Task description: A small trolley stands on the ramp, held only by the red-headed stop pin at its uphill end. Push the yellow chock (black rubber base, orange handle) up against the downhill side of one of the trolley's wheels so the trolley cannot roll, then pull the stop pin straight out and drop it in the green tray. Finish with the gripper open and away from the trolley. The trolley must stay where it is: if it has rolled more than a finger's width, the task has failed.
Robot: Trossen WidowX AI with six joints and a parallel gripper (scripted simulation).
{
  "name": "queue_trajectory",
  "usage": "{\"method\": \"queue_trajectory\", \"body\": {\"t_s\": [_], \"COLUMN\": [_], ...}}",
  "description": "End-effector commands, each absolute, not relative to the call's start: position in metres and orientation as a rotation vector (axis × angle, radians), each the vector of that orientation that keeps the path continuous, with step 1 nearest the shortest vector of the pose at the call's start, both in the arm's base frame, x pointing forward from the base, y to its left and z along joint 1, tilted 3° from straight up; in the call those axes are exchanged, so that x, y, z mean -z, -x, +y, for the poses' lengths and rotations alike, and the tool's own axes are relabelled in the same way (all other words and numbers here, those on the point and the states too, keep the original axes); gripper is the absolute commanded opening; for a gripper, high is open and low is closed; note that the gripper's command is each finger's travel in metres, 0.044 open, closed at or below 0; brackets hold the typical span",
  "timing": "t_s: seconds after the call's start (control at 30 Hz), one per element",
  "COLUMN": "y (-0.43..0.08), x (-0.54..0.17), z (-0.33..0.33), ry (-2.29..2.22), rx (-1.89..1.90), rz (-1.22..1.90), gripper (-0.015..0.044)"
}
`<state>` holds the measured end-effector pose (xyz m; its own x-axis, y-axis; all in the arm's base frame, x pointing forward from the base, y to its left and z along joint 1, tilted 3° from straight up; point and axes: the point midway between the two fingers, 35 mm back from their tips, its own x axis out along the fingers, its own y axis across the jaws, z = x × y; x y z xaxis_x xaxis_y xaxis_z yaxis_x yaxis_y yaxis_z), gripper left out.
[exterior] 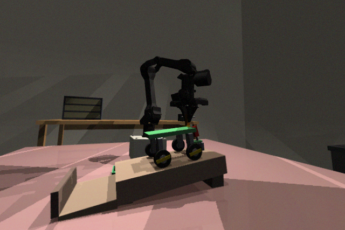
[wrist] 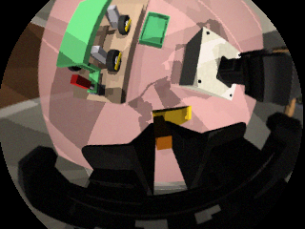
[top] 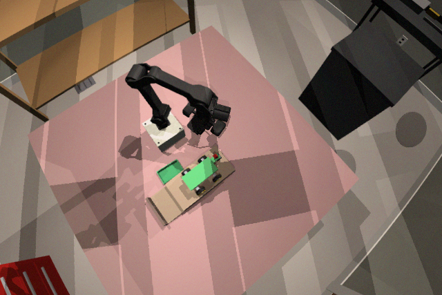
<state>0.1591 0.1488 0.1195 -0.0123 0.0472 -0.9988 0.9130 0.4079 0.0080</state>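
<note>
My gripper (exterior: 188, 120) (wrist: 159, 125) is shut on the orange handle of the yellow chock (wrist: 178, 114) and holds it in the air, on the robot-base side of the ramp's uphill end. The exterior view shows only a bit of orange below the fingertips; the chock is hidden in the top view. The green-topped trolley (top: 199, 173) (exterior: 170, 132) (wrist: 82, 33) stands on its wheels on the ramp (top: 166, 202) (exterior: 167, 180) (wrist: 114, 92). The red-headed stop pin (top: 215, 156) (exterior: 195, 131) (wrist: 81, 81) stands at the trolley's uphill end. The green tray (top: 169, 172) (exterior: 113, 169) (wrist: 154, 30) appears empty.
The white robot base (top: 163, 132) (wrist: 210, 67) is near the tray, across from the ramp. The ramp's downhill end has a raised stop board (top: 157, 212) (exterior: 64, 185). A wooden bench (top: 103, 34) and a black cabinet (top: 360, 81) stand beyond the pink mat (top: 264, 120).
</note>
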Motion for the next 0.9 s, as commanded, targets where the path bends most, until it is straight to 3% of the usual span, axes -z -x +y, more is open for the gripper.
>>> {"method": "queue_trajectory", "body": {"t_s": [0.0,0.87], "y": [-0.159,-0.176], "x": [-0.119,-0.116], "z": [0.15,0.112], "ry": [-1.027,-1.164], "rx": [0.971,1.115], "rz": [1.377,1.299], "gripper": [0.0,0.0]}}
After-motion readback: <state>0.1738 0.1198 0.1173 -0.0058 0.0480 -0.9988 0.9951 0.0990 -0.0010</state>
